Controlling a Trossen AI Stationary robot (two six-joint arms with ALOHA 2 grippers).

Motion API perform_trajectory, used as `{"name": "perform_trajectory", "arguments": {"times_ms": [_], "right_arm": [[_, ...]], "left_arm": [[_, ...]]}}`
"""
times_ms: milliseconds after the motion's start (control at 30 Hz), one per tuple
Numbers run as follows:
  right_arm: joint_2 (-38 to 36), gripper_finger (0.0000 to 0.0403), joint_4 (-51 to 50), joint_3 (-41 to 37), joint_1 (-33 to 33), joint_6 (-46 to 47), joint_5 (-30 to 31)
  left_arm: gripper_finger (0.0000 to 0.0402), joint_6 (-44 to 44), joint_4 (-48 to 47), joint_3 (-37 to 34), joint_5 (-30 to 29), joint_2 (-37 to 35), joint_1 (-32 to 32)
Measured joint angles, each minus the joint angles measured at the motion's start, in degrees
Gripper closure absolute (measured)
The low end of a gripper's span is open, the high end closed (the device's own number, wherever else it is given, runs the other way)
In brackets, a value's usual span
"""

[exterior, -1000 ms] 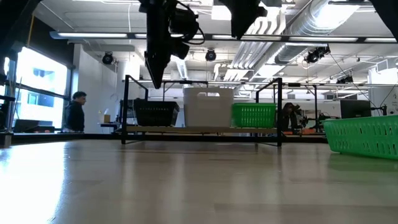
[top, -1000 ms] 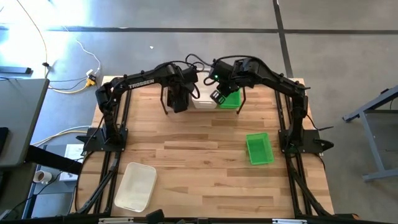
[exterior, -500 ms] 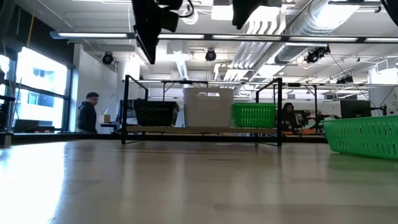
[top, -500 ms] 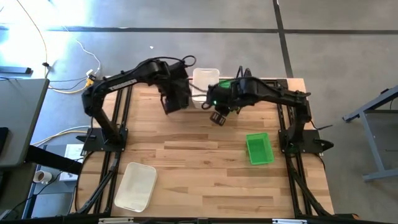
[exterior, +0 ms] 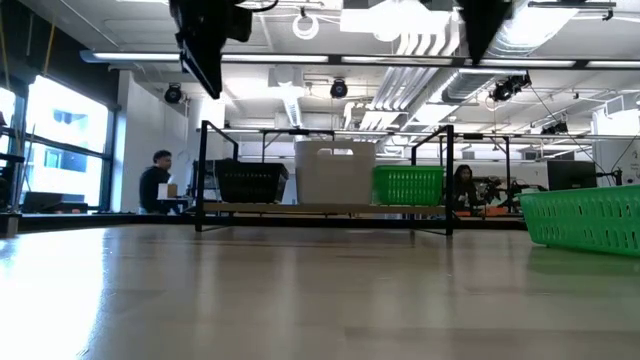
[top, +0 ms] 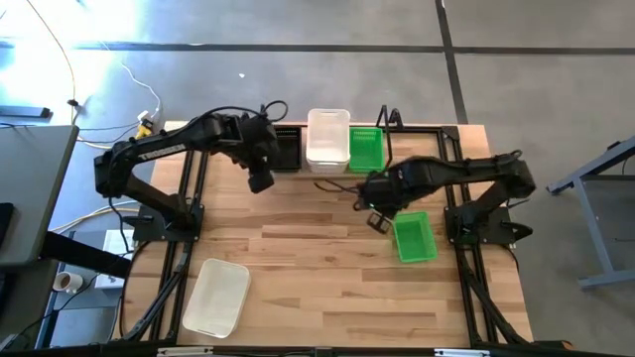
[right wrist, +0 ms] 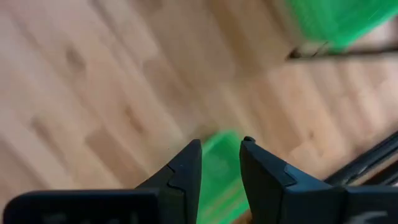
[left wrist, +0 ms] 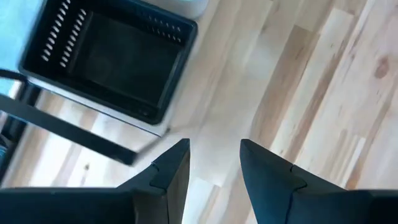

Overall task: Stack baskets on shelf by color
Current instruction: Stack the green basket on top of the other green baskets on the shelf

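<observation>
While low black wire-frame shelf (top: 337,159) stands at far edge of light wooden tabletop (top: 317,253), black perforated plastic basket (top: 286,149), white translucent smooth-sided basket (top: 328,139), bright green perforated basket (top: 366,149) sit side by side on it. Left pincer (top: 260,180) hovers just in front of shelf's black basket, fingers apart, empty. Right pincer (top: 377,220) near shelf's green end, slightly parted, empty, just beside loose green perforated basket (top: 414,237). Second white translucent basket (top: 216,296) well away from shelf, near corner.

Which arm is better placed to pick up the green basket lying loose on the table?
The right. The right gripper hangs empty beside the loose green basket. The left gripper is across the table, near the black basket on the shelf.
</observation>
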Motion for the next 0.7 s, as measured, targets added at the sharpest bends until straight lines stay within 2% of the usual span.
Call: {"name": "perform_trajectory", "arguments": {"times_ms": [167,367,500,700], "right_arm": [[-7.4,0.0306,3.9,-11.8,3.1,1.6,-7.0],[-16.4,0.0306,10.8,-24.5,8.0,2.1,-11.9],[-19.9,0.0306,13.5,-29.9,11.5,2.7,-13.2],[-20.5,0.0287,15.1,-34.4,17.6,2.2,-13.4]], "left_arm": [[0.0271,-3.8,-0.2,-1.5,0.0,-1.4,-3.0],[0.0271,-4.1,-0.1,-1.6,-0.3,-1.6,-6.1],[0.0271,-7.9,-0.1,-1.6,-0.3,-1.6,-7.1],[0.0271,-14.7,-0.2,-1.6,0.0,-1.6,-8.9]]}}
